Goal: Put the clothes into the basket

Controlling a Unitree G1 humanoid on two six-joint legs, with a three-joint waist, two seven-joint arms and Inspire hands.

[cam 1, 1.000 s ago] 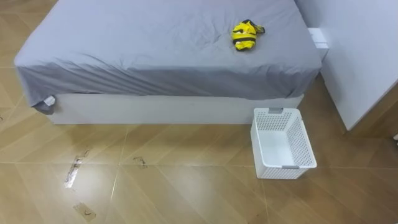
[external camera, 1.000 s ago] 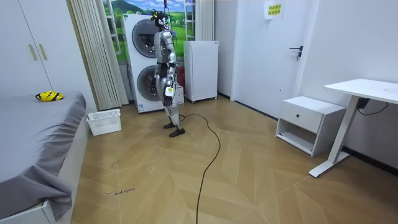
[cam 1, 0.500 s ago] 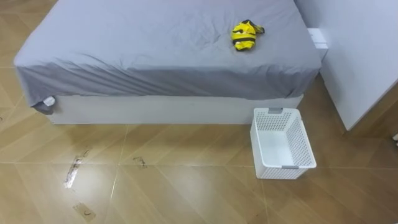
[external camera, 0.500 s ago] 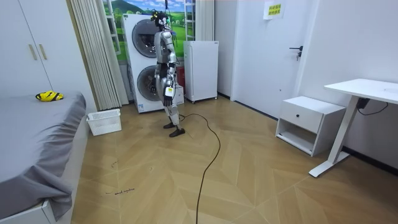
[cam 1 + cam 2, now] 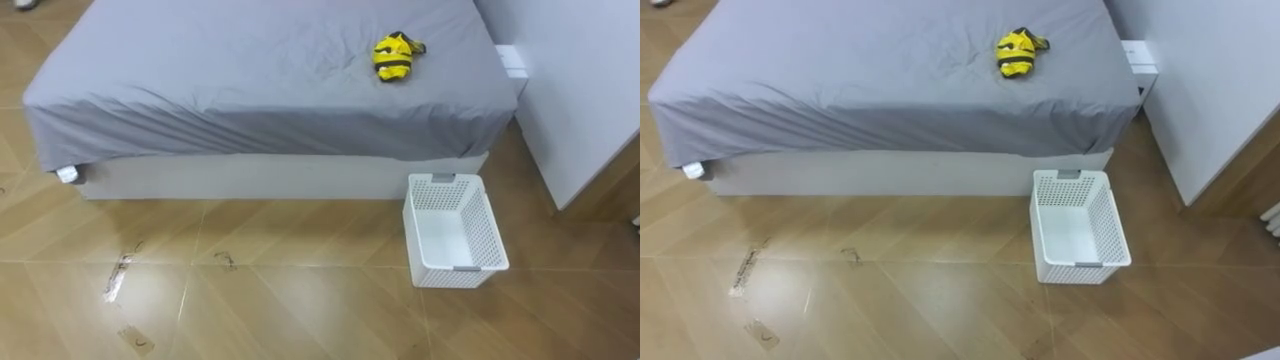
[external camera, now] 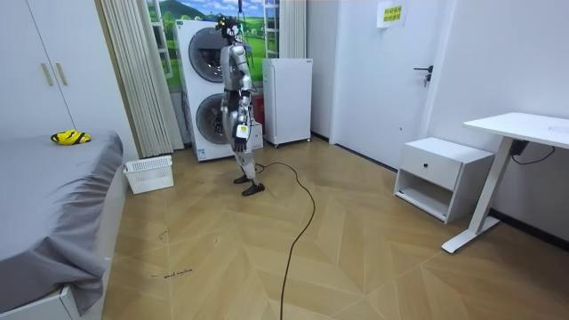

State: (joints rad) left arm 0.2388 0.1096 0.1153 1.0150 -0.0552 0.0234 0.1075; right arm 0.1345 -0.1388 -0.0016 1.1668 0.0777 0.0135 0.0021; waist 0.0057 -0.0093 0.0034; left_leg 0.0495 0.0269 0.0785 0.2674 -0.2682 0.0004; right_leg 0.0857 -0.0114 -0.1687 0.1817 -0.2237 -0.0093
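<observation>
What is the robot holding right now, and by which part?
Not the clothes: the yellow garment lies loose on the bed, and the basket stands empty on the floor. Anything else cannot be told from the room view.

The clothes [image 5: 396, 56] are bright yellow with black stripes. The bed [image 5: 250, 80] has a plain grey sheet over a white base. The basket [image 5: 488, 228] is white with grey handles, and its walls have a pattern of small holes. The floor [image 5: 280, 300] is light brown wood in slanted planks.
</observation>
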